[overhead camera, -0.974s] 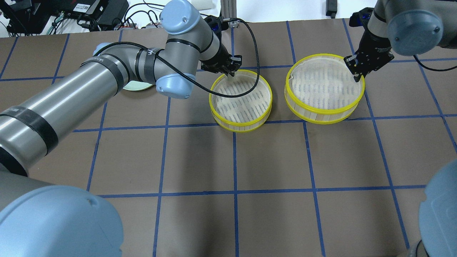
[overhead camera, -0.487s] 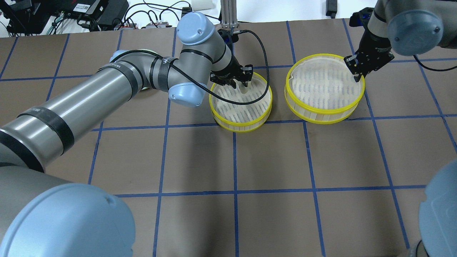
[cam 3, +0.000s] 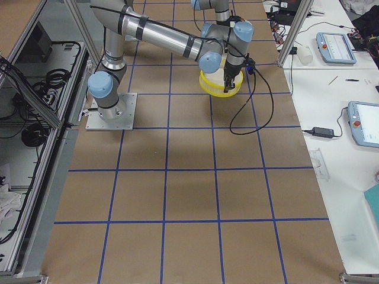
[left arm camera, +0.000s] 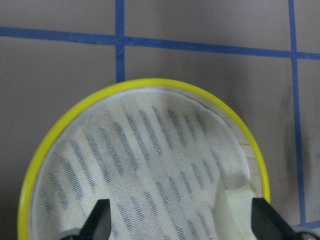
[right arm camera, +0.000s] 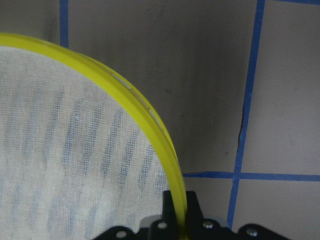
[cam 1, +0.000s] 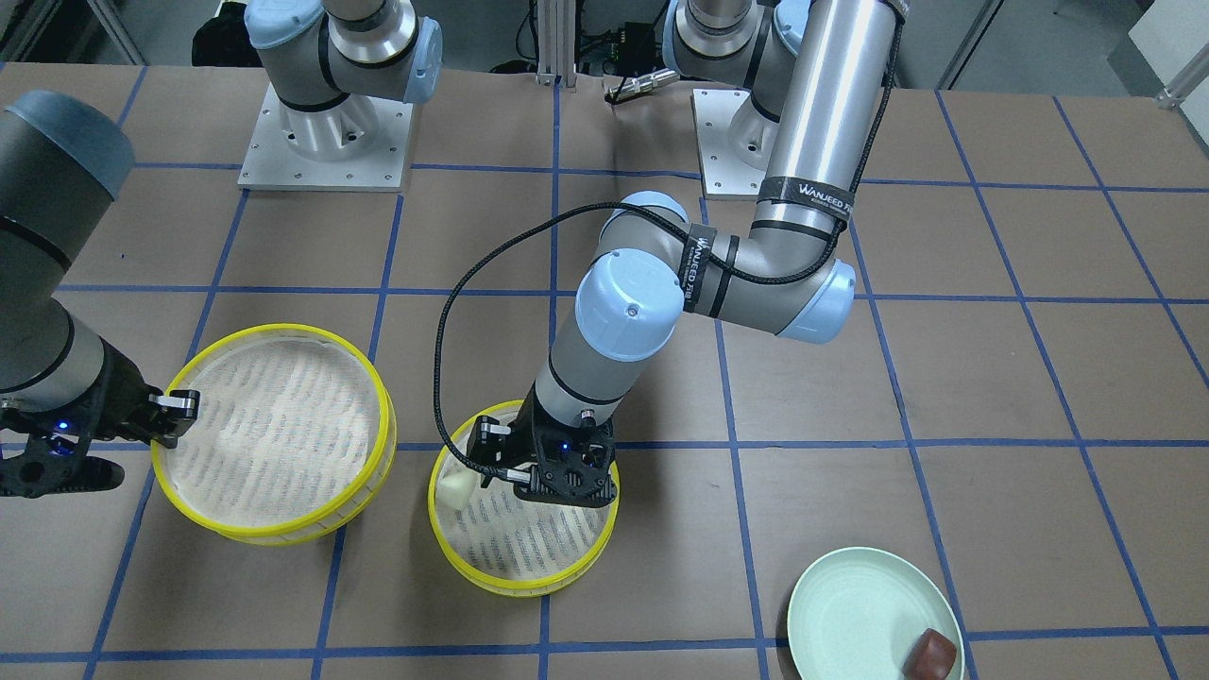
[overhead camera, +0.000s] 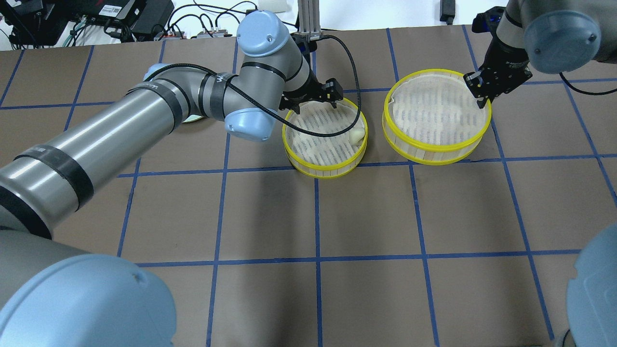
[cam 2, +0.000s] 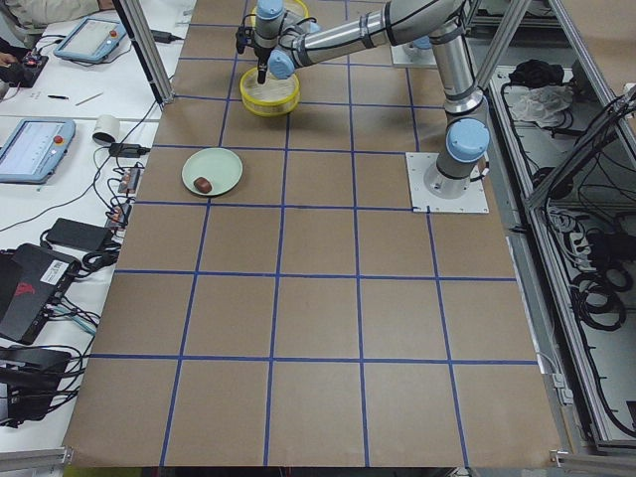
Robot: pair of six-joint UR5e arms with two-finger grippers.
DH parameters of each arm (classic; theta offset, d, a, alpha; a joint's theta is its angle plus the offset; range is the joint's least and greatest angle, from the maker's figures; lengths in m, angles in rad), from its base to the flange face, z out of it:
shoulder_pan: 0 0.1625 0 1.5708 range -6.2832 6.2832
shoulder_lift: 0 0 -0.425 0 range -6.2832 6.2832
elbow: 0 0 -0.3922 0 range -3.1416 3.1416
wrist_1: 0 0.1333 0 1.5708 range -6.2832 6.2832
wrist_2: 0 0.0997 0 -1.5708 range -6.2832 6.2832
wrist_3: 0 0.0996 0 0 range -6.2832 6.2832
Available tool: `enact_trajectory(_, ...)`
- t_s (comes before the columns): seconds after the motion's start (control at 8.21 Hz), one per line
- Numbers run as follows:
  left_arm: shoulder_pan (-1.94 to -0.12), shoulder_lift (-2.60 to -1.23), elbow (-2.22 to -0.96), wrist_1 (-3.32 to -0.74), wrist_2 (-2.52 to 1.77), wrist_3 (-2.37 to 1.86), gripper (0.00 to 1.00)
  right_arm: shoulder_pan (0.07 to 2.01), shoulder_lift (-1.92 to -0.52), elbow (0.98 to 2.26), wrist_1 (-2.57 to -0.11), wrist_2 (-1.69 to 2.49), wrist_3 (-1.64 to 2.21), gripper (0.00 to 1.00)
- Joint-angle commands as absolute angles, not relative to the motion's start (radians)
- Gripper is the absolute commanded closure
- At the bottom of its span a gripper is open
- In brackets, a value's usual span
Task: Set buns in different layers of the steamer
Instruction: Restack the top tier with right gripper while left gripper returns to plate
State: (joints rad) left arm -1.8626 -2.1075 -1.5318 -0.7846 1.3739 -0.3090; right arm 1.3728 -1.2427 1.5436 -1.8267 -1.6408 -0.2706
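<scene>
In the smaller steamer tray white bun is down, my left gripper spread above; right gripper pinches second tray rim, brown bun pending.

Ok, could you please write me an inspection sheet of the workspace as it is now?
Surface: brown table cover with a blue tape grid.
Job's things: white bun lies in the left steamer tray, at its rim; right steamer tray is empty; brown bun sits on the pale green plate.
Clutter: nothing seen.
Grippers: left gripper open above the left steamer tray, apart from the white bun; right gripper shut on the right steamer tray's yellow rim.
Cables: black cable loops from the left arm over the left steamer tray.
Surroundings: teach pendants on side tables.
</scene>
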Motion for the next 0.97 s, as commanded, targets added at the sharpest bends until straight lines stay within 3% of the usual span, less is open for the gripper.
enact_trajectory(0.0,-1.73,-2.076,-1.523,-0.822,1.491,-0.093,0.0,1.42,-1.249,1.539,-1.828,-1.628,-0.201,1.0)
enact_trajectory(0.61,-1.377,-2.094,-1.48,-0.827,1.499,0.556,0.0,1.636,-1.224,1.543,-1.974,-1.559,0.194,1.0)
enact_trajectory(0.85,-1.333,-2.146,-1.471,-0.819,1.546,0.76,0.0,1.684,-1.177,1.546,-2.017,-1.552,0.282,1.0)
